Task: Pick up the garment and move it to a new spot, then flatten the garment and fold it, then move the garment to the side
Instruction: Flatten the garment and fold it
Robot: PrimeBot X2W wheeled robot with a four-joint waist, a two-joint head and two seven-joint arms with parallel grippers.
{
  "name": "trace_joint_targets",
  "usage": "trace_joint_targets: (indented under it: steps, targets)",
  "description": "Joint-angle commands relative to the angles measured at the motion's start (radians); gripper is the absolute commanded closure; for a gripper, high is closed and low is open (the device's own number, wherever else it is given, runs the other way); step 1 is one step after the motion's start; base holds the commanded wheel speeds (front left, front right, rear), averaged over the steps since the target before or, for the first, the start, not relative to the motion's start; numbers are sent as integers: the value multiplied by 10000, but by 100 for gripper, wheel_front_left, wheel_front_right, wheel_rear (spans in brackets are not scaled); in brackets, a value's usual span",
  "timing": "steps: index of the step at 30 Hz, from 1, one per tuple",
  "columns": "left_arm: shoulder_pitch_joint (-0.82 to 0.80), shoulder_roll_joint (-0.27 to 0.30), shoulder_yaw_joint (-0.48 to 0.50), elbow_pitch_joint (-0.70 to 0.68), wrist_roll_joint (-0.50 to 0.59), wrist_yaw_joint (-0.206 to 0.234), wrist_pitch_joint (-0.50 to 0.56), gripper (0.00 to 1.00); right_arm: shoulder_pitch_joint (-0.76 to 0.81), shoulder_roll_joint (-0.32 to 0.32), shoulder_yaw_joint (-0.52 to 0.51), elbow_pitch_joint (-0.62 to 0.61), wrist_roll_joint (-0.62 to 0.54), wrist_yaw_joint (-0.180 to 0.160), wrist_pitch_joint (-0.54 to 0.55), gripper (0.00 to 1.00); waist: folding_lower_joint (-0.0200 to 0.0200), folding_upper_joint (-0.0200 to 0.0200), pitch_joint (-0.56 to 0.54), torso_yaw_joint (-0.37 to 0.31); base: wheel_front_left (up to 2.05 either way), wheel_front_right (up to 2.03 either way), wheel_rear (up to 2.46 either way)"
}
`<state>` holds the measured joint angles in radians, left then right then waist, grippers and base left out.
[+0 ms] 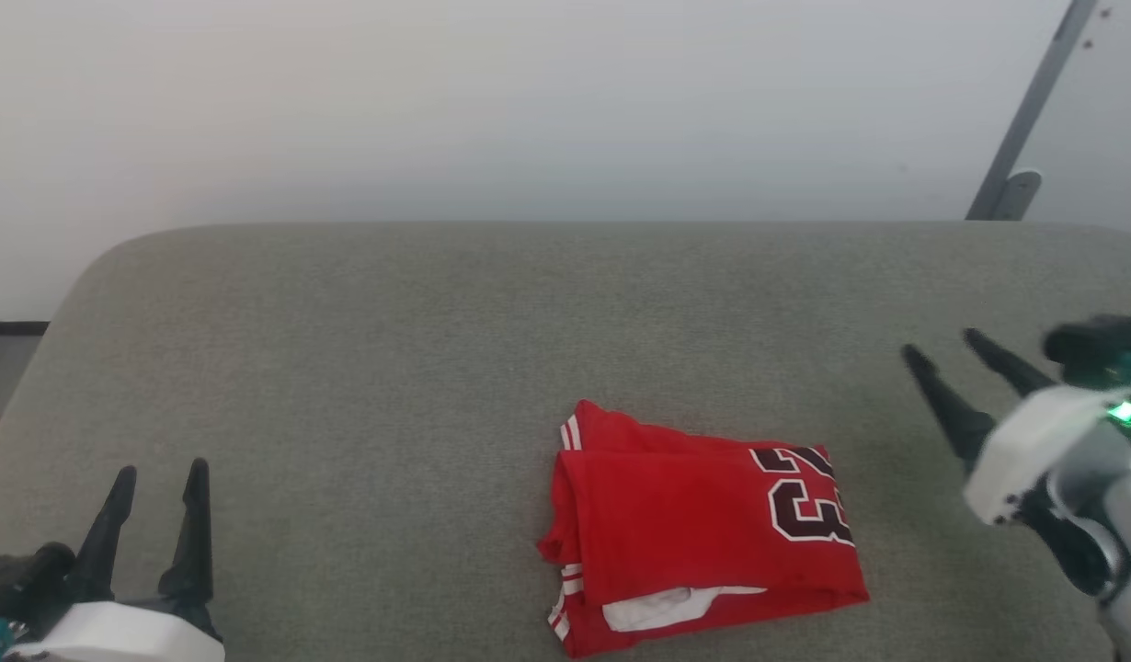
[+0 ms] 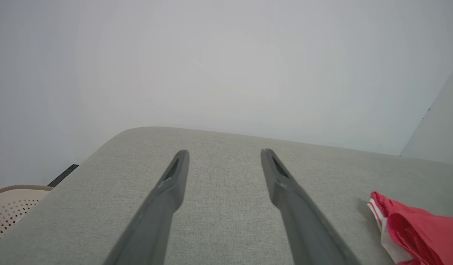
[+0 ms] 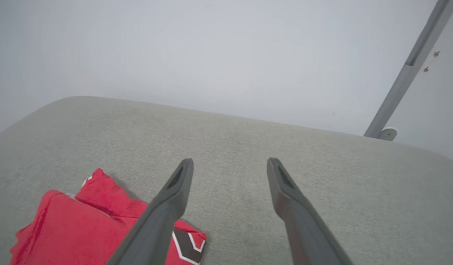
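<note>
Grey padded surface (image 1: 345, 349), pale wall (image 1: 529, 110) behind.
Head view: folded red shirt (image 1: 703, 533) lies front-centre, "23" showing. Left gripper (image 1: 161, 467) lower left, right gripper (image 1: 942, 344) at right; both spread, empty, clear of the shirt.
Left wrist view: fingers apart, shirt at right edge.
Right wrist view: fingers apart, shirt lower left.

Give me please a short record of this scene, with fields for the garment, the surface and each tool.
garment: red, folded, lying flat, number 23 facing up
surface: grey fabric surface, under the garment
left tool: open, empty, apart from the garment, on its left
right tool: open, empty, apart from the garment, on its right
task stage: folding looks done
</note>
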<state>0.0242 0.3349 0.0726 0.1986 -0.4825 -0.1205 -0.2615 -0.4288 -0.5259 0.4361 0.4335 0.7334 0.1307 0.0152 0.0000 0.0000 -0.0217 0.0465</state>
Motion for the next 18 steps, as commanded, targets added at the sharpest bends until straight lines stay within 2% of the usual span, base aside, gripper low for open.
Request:
trace_joint_targets:
  steps: [1, 6, 18]
  targets:
    - [192, -31, 67, -15, 66, -25, -42, 0, 221, -35, -133, -71, -140, -2, -217, 0, 0, 0, -6, -99, 0, 0, 0]
    - [295, -65, 212, -96, 103, -39, -42, 0, 1129, -170, -1180, -290, -361, -2, -1018, 0, 0, 0, -46, -313, 0, 0, 0]
    - [506, -53, 404, -206, 227, -75, -43, 0, 3007, 279, -2762, -777, -763, -4, -1924, 0, 0, 0, -106, -540, 0, 0, 0]
